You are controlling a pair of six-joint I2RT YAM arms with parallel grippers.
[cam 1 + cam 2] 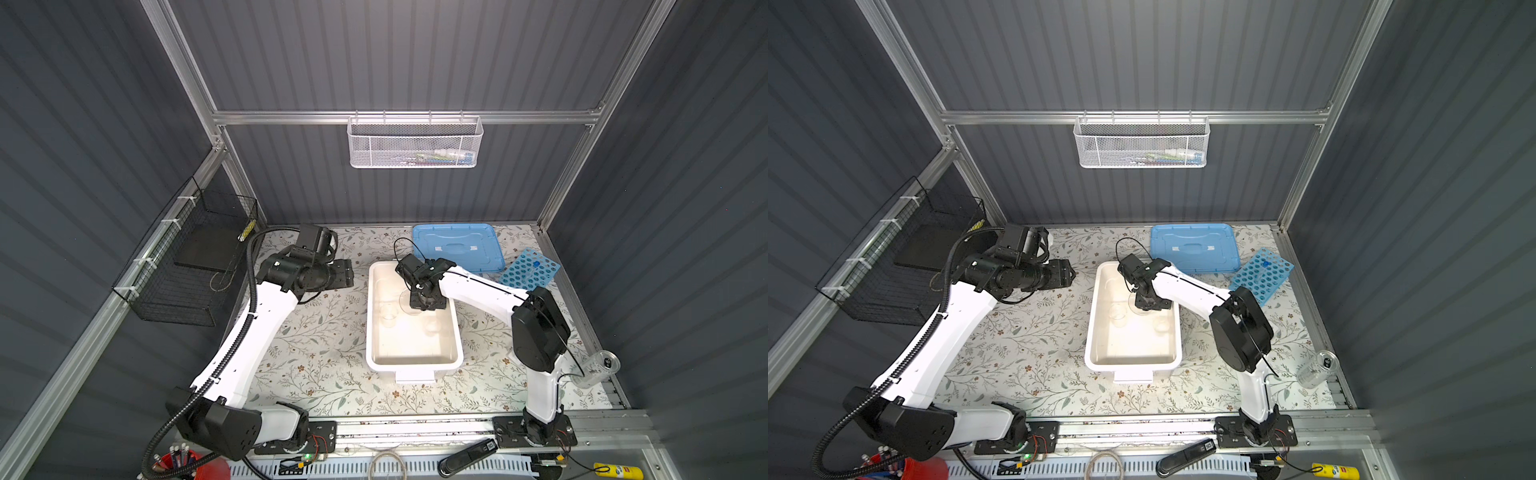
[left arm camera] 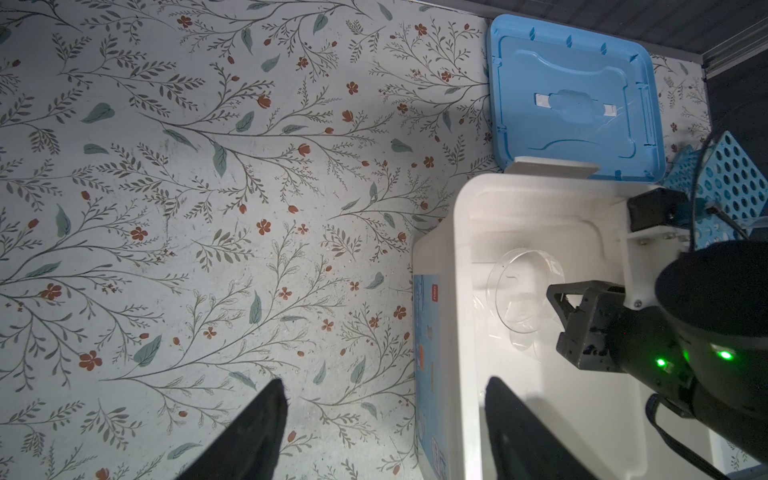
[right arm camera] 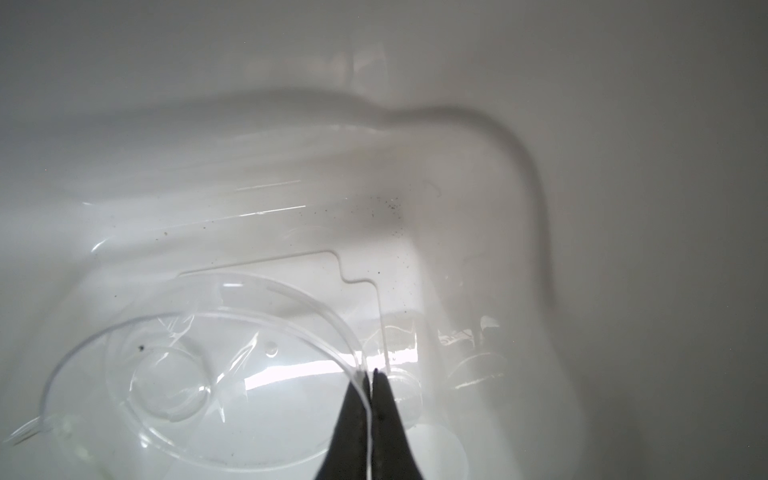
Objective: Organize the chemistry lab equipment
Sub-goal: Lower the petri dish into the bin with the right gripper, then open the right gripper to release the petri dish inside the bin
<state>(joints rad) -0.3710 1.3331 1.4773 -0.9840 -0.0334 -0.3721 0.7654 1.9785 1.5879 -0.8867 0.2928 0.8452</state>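
**A:** How far along did the tidying look?

**B:** Partway, I'd judge. The white tub stood open in the middle of the tabletop, and its blue lid lay flat behind it. A couple of small clear vessels sat on the tub floor. The sky-blue rack waited outside, beside the lid, with one blue-capped tube in it that I could make out.

**A:** And the arms?

**B:** The right end effector was down inside the tub, pinched tight on the thin rim of a clear beaker. The left end effector hovered with its jaws wide apart and empty, over the tabletop just beside the tub.

**A:** What was the beaker like?

**B:** Wide, thin-walled and see-through, with a pour lip, and tipped at an angle. I couldn't tell whether it touched the tub floor. Slippery and fragile, I'd guess.
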